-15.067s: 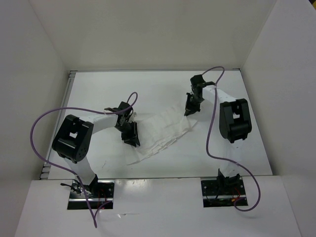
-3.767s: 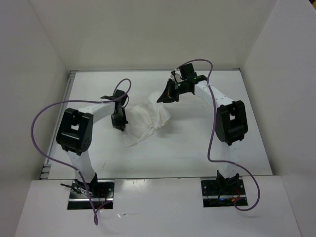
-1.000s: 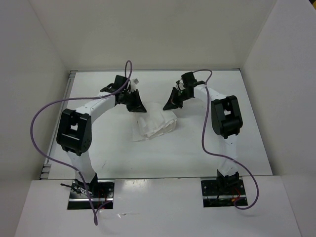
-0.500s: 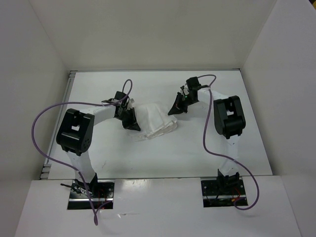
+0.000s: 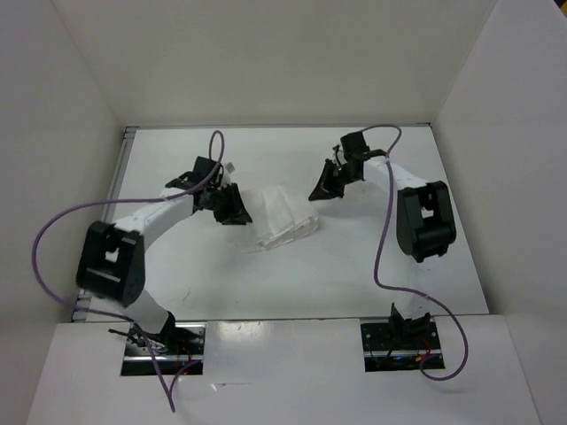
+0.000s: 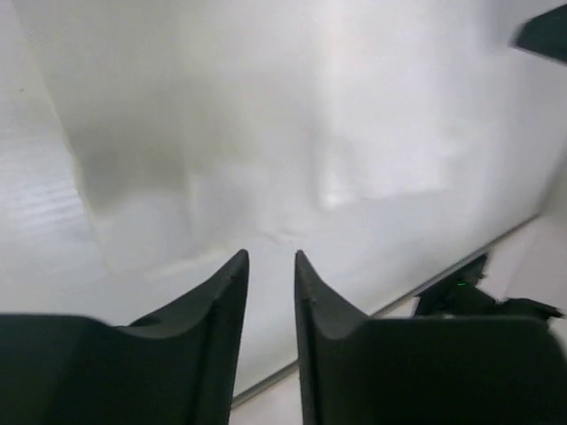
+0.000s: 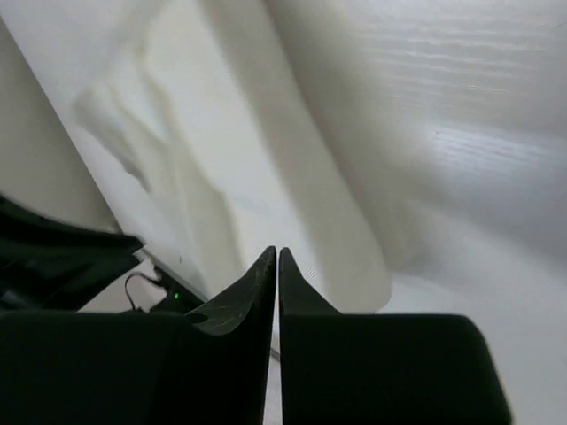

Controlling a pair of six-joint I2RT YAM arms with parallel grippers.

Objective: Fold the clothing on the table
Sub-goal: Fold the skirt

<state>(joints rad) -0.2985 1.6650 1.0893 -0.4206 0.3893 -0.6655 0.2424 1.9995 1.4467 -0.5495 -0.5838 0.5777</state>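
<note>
White clothing lies folded into a compact bundle mid-table, with a gripper on either side.

On the left, the left gripper hovers just beside the bundle's left edge without gripping it. In the left wrist view its fingers stand a narrow slot apart with nothing between them, and pale cloth spreads ahead. The clothing rests on the table, a little toward the far half, with its creased layers stacked and running diagonally. To its right, the right gripper hovers near the bundle's far right side, and its fingers are pressed tip to tip, holding nothing.
</note>
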